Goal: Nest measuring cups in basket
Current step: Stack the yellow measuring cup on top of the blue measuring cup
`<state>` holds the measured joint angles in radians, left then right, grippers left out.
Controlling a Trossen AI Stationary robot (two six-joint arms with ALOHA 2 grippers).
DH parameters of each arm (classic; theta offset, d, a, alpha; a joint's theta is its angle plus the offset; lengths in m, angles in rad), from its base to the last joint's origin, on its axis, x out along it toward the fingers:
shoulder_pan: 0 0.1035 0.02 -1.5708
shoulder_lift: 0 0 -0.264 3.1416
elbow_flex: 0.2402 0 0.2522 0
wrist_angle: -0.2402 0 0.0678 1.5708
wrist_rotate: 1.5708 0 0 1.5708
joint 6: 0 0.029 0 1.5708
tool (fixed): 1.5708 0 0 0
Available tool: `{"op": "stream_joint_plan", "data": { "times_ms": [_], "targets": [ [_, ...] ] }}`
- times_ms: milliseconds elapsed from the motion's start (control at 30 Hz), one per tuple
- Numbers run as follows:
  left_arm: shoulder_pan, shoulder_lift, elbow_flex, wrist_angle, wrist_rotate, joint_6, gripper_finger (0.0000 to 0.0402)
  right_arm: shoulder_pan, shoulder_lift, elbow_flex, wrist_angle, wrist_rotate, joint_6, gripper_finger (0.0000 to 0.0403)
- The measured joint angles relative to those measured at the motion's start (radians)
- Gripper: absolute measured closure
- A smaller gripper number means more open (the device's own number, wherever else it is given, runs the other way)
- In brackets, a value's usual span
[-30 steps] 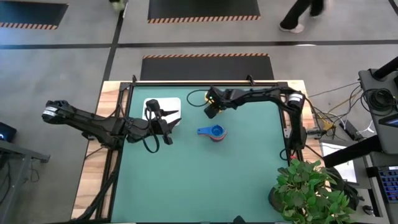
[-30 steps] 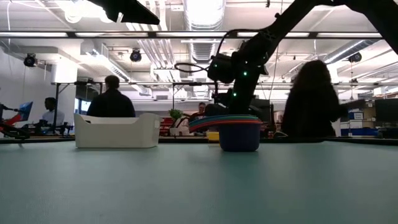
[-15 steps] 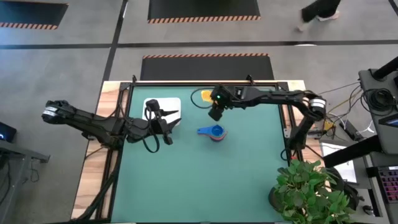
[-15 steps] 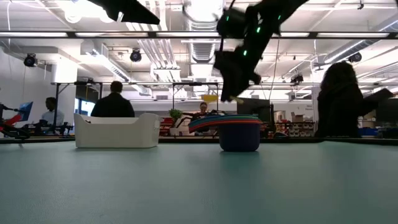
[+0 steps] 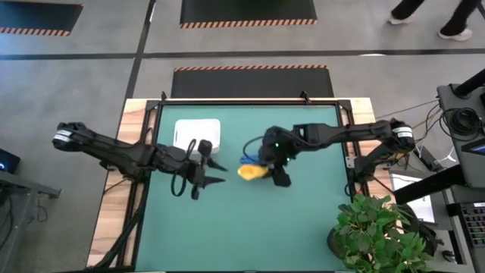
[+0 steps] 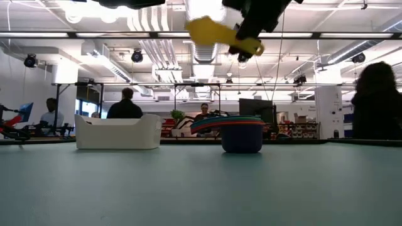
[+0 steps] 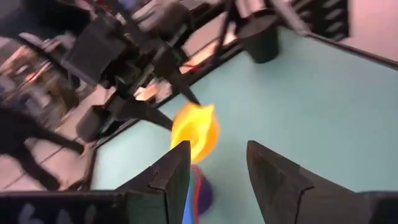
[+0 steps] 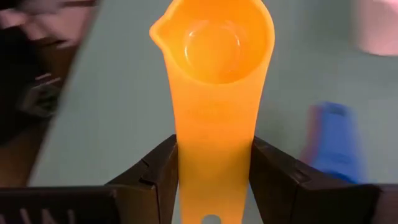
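Observation:
My right gripper is shut on a yellow measuring cup and holds it high over the table's middle. It hangs just to the near side of a nested stack of measuring cups. The stack stands on the mat, and its blue handle sticks out to the left. The white basket sits on the mat at the far left. My left gripper hovers open to the left of the stack, fingers pointing right, with nothing between them. My right gripper pinches the yellow cup's flat handle between its two fingers, one on each long edge. The handle runs along the fingers and the bowl sticks out beyond the fingertips. The fingers slant downward. The cup is lifted clear of the table.
A potted plant stands at the table's near right corner. Cables and equipment lie beyond the right edge. People are in the room behind the table. Bare green mat stretches along the near side.
My right gripper has swung from the table's far edge toward the near side and upward, rolling as it went. It has carried the yellow cup off the mat to a place beside the stack. My left gripper has turned at the wrist, so its fingers now point toward the stack.

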<state>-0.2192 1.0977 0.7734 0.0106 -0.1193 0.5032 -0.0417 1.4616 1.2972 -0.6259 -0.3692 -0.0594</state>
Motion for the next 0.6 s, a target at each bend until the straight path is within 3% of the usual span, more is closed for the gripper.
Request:
{"op": "stream_joint_plan", "data": {
  "times_ms": [200, 400, 600],
  "targets": [
    [0.0, 0.077, -0.001, 0.158, 0.114, 0.07, 0.0262, 0.073, 0.013, 0.0, 0.064, -0.16, -0.048, 0.0251],
    [0.0, 0.185, -0.001, 0.331, 0.361, 0.118, 0.0262, 0.103, 0.025, 0.002, 0.119, -0.21, -0.087, 0.0249],
    [0.001, 0.276, -0.001, 0.452, 0.381, 0.127, 0.0262, 0.103, 0.029, 0.002, 0.124, -0.215, -0.096, 0.0251]
  ]
}}
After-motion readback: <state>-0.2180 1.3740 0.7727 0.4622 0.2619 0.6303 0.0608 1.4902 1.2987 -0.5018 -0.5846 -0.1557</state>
